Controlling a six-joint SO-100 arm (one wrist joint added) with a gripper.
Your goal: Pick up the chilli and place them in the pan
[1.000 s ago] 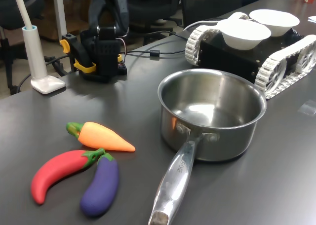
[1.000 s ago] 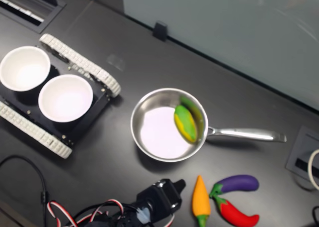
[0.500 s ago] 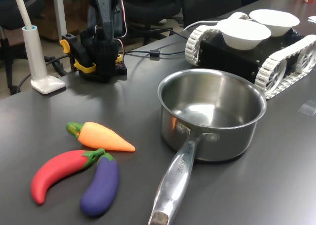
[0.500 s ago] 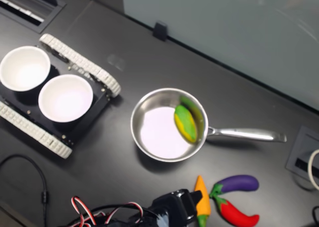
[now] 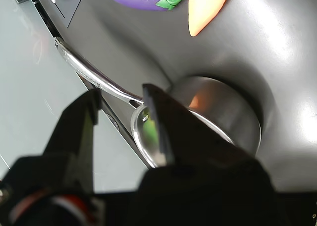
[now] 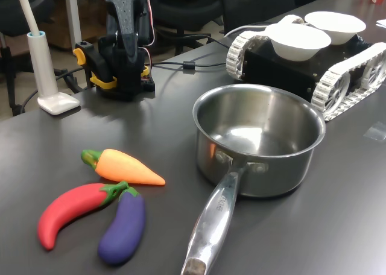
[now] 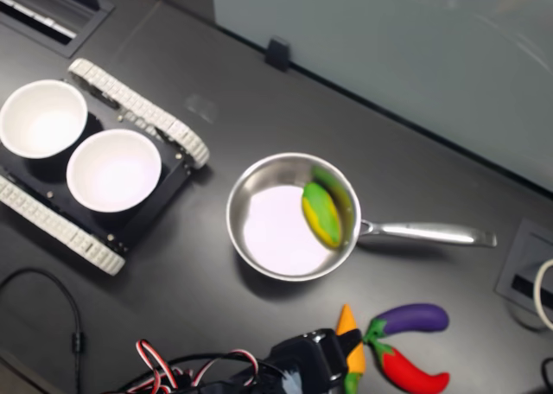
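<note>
The orange carrot (image 6: 123,167) lies on the dark table at the first exterior view's left, its point toward the pan (image 6: 271,172). The steel pan looks empty there, handle toward the camera. In the second exterior view the carrot's tip (image 7: 347,320) and stem end show, while the arm's black head covers part of its middle, below the pan (image 7: 233,217). In the wrist view my gripper (image 5: 121,92) hangs open above the table with nothing between its fingers. The pan (image 5: 223,112) sits below it and the carrot's tip (image 5: 203,13) lies further off.
A red curved chilli toy (image 6: 69,211) and a purple eggplant toy (image 6: 123,227) lie touching the orange carrot. A tracked vehicle (image 6: 338,76) carrying two white bowls (image 6: 298,40) stands behind the pan. A white lamp base (image 6: 57,101) and cables sit by the arm's base (image 6: 120,76).
The arm has come down a little and swung toward the toys. In the second exterior view its head moved right and now covers part of the carrot's middle. Nothing on the table moved.
</note>
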